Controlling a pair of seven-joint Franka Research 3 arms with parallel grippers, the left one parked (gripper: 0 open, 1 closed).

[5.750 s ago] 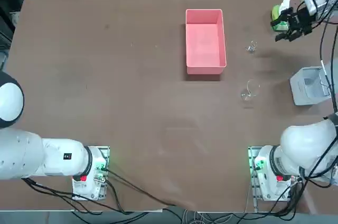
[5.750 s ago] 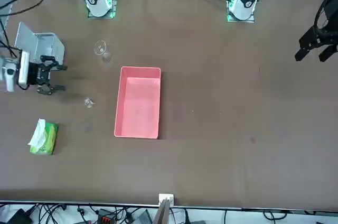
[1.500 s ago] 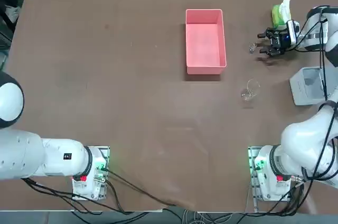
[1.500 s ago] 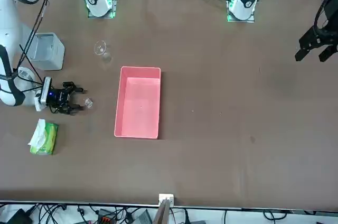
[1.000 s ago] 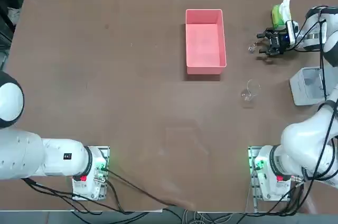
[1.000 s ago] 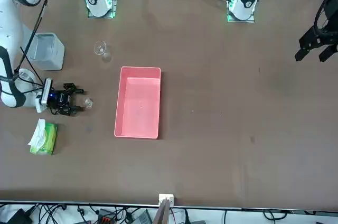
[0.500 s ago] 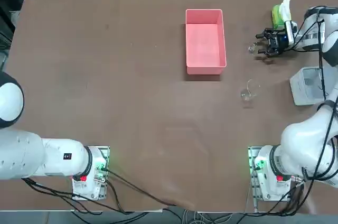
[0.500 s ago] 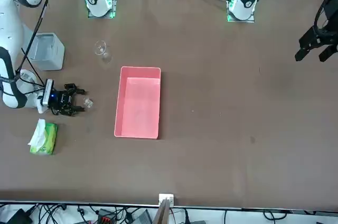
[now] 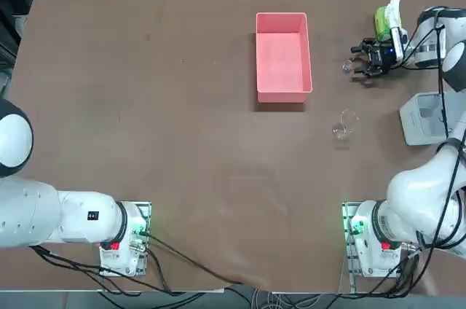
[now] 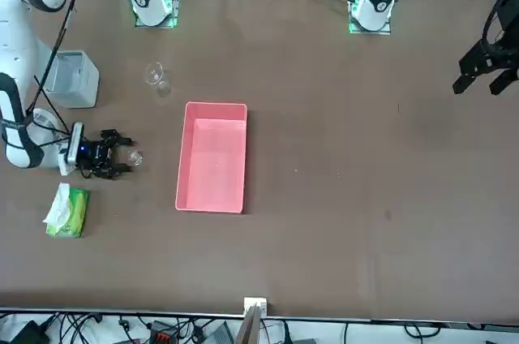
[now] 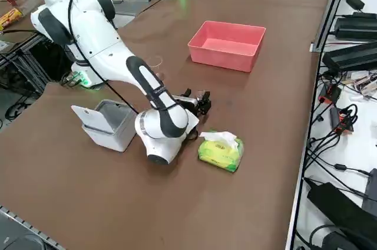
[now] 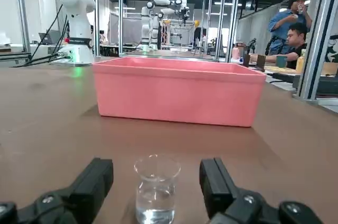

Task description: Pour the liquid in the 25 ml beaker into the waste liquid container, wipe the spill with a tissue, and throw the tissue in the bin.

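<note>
I have the right gripper (image 12: 157, 182) down low over the brown table (image 9: 167, 119), lying nearly level, with its two fingers (image 12: 92, 182) spread wide apart and holding nothing. Through the wrist camera the 25 ml beaker (image 12: 156, 188) stands upright between those fingers, untouched on either side, with a little clear liquid in its bottom. From overhead I see the right gripper (image 9: 362, 59) at the far right of the table, the 25 ml beaker (image 9: 348, 65) right at its tips. The waste liquid container (image 9: 282, 56), a pink tray, sits straight beyond the beaker, well apart from it. The green tissue pack (image 11: 220, 150) with the tissue (image 11: 219, 138) poking up lies beside the arm's wrist. The bin (image 9: 428, 117) stands nearer the arm's base, and the larger glass beaker (image 9: 344, 125) is between the bin and the tray.
</note>
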